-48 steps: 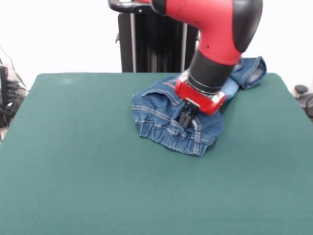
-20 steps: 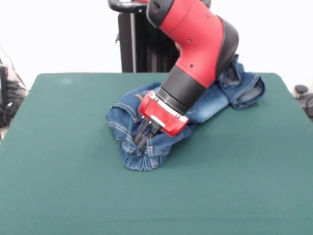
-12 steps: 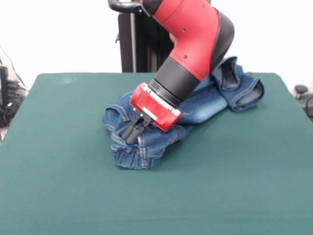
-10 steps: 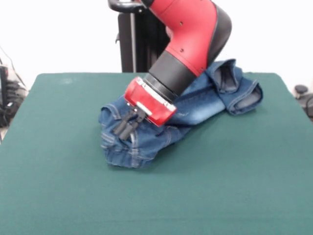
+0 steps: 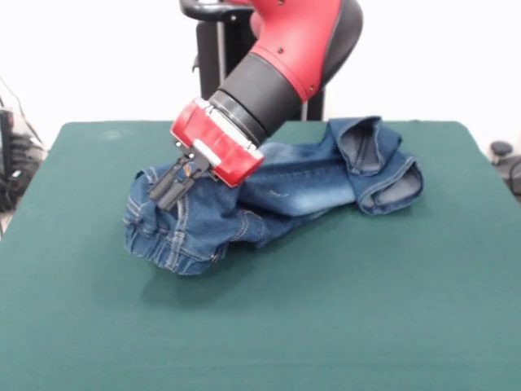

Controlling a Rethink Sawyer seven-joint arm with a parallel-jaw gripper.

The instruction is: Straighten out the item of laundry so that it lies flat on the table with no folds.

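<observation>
jeans [image 5: 277, 191] lie bunched across the middle of the table [image 5: 342, 326], nearer the far edge than the near one. not flat. waistband end is toward the left edge, gathered into a rumpled lump with the elastic band curled under and tan stitching showing; a shadow sits under that lump on its near side, so part of it looks raised off the felt. the faded thigh runs from there toward the right edge. leg ends are doubled back on themselves near the far right corner, cuffs side by side, both cuff openings spread and visible.

gripper [image 5: 167, 195] is at the waistband lump, tilted down toward the left edge. black fingers [image 5: 175, 186] set narrow, close together, pressed into the denim with cloth pinched between them; the exact fold they hold is hidden by the fabric around the tips.

red wrist collar sits just above the jeans, black and red arm [image 5: 281, 57] rising from it toward the far edge.

felt around the jeans is dark green, smooth. black stand behind the far edge. dark clutter beyond the left edge, too dim to name.
</observation>
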